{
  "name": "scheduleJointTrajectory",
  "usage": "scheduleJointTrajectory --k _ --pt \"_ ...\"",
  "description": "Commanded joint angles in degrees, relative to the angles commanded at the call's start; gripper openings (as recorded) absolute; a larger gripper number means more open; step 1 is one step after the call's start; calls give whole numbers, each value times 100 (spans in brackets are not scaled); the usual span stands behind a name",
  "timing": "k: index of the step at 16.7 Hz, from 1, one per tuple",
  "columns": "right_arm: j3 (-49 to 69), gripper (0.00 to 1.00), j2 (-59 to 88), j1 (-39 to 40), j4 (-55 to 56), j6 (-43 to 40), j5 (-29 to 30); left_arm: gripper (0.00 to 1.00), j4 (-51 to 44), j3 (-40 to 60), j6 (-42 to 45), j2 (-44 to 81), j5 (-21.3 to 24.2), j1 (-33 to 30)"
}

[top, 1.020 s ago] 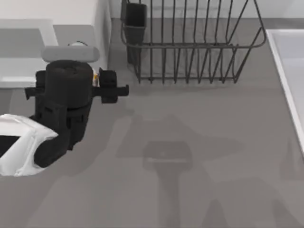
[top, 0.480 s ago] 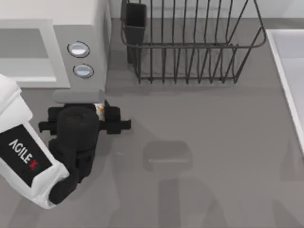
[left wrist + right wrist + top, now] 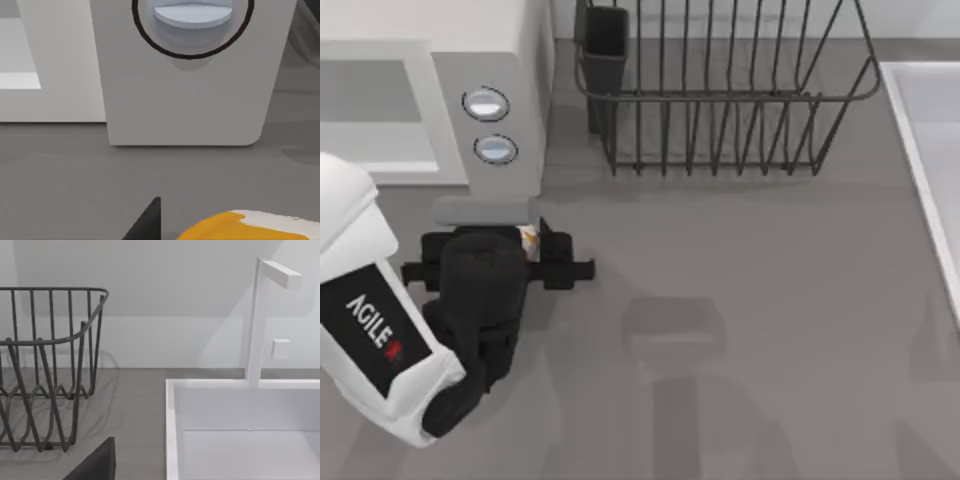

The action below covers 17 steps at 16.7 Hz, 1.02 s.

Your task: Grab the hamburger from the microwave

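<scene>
The white microwave (image 3: pixel 470 60) stands at the table's back left, its two round knobs (image 3: pixel 486 103) on the panel and the grey cavity to their left. My left gripper (image 3: pixel 530 243) hovers just in front of the knob panel, outside the microwave, shut on the hamburger (image 3: pixel 528 237). In the left wrist view the hamburger (image 3: pixel 250 227) shows as a yellow-tan bun with a white patch beside a dark finger (image 3: pixel 147 225), with the microwave (image 3: pixel 190 100) panel straight ahead. A dark part of my right gripper (image 3: pixel 95 465) shows in the right wrist view, facing the sink.
A dark wire dish rack (image 3: pixel 720 90) with a dark cup (image 3: pixel 605 40) stands at the back centre, also in the right wrist view (image 3: pixel 45 365). A white sink (image 3: pixel 930 150) runs along the right edge, with its basin (image 3: pixel 240 430) and faucet (image 3: pixel 260 320).
My left gripper has pulled back from the microwave front toward the table's near side with the hamburger in it, uncovering both knobs. In the last half second it barely moved.
</scene>
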Motion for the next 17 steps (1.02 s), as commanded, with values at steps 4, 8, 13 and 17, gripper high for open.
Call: scheduleJointTrajectory --k 4,8,13,17 --pt "0 100 0 0 0 0 0 45 0 0 0 0 0 0" --pt "0 100 0 0 0 0 0 75 0 0 0 0 0 0" --pt "0 100 0 0 0 0 0 100 0 0 0 0 0 0" --pt "0 100 0 0 0 0 0 100 0 0 0 0 0 0"
